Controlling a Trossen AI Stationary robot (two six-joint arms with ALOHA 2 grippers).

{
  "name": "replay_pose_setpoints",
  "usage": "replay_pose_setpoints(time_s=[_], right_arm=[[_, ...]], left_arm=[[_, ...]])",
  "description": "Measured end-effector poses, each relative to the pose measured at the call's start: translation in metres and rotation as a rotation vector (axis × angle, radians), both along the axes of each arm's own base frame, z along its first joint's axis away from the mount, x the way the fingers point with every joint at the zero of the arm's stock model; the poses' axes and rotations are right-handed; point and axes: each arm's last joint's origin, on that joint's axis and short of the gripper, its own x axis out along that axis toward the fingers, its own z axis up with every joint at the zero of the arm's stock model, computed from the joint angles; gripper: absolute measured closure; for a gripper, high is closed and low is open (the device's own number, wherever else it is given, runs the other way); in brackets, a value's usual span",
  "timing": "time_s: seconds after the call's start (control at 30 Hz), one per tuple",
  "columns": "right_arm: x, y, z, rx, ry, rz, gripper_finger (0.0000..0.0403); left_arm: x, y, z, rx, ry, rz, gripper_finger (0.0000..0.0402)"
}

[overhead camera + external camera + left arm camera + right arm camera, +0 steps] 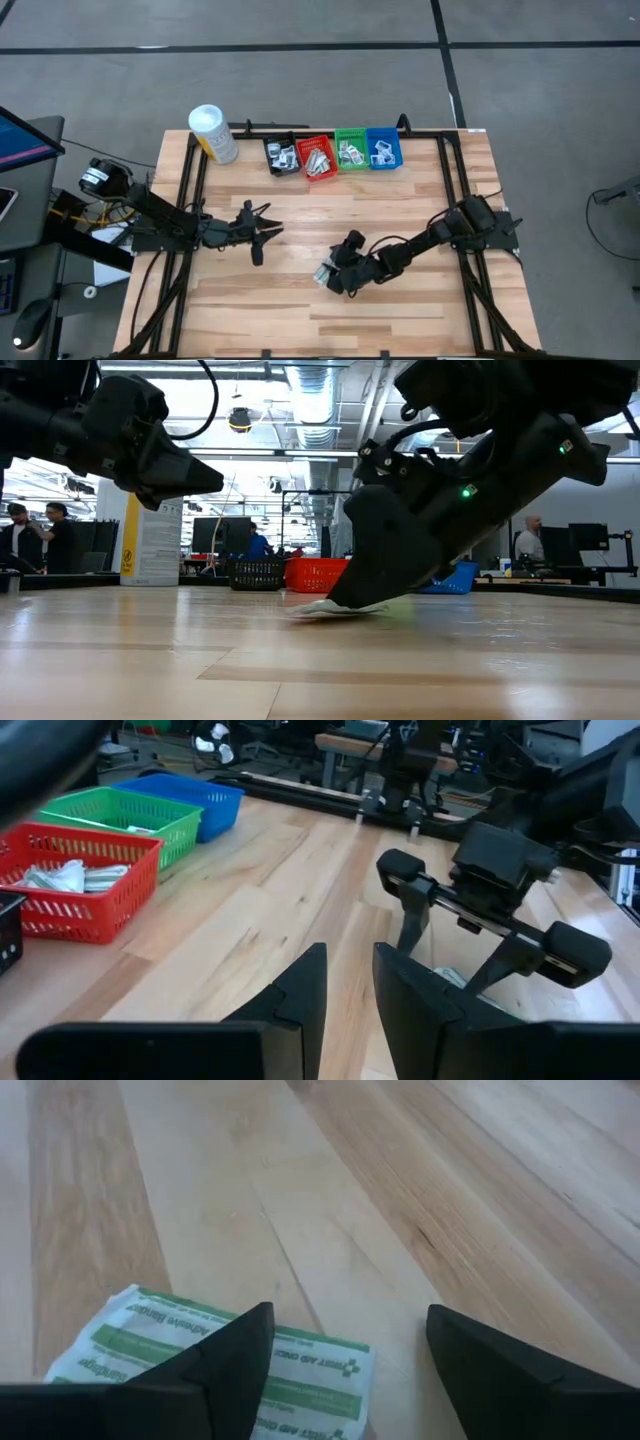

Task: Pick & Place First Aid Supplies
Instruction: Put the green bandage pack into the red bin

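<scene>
Right gripper (330,272) sits low at centre frame, arm reaching in from the right, fingers spread wide. Left gripper (262,236) hovers left of centre, fingers narrowly parted.

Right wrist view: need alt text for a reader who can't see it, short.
The right gripper stands open just above a pale-green printed packet lying flat on the wooden table, one dark finger over the packet's edge and the other over bare wood. Nothing else is in view.
</scene>
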Motion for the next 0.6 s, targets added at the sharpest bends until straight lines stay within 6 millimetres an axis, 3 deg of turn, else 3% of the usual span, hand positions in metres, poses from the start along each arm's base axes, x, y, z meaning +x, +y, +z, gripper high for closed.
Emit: replay_pose_setpoints(time_s=[0.13, 0.23, 0.5, 0.6], right_arm=[[-0.0022, 0.0021, 0.0013, -0.018, 0.005, 0.008, 0.0169], [-0.0028, 0.003, 0.0013, -0.028, 0.007, 0.014, 0.0211], [-0.0009, -0.0026, 0.0012, -0.043, 0.009, -0.005, 0.0384], [0.0034, -0.0026, 0.0058, -0.047, 0.011, -0.001, 0.0389]], left_arm=[[0.0, 0.0001, 0.0, 0.013, 0.003, -0.002, 0.0317], [-0.0001, 0.0001, -0.0001, 0.019, 0.005, -0.003, 0.0317], [-0.0001, 0.0, -0.0001, 0.019, 0.005, -0.004, 0.0317], [-0.0003, -0.0005, -0.0001, 0.019, 0.005, -0.007, 0.0317]])
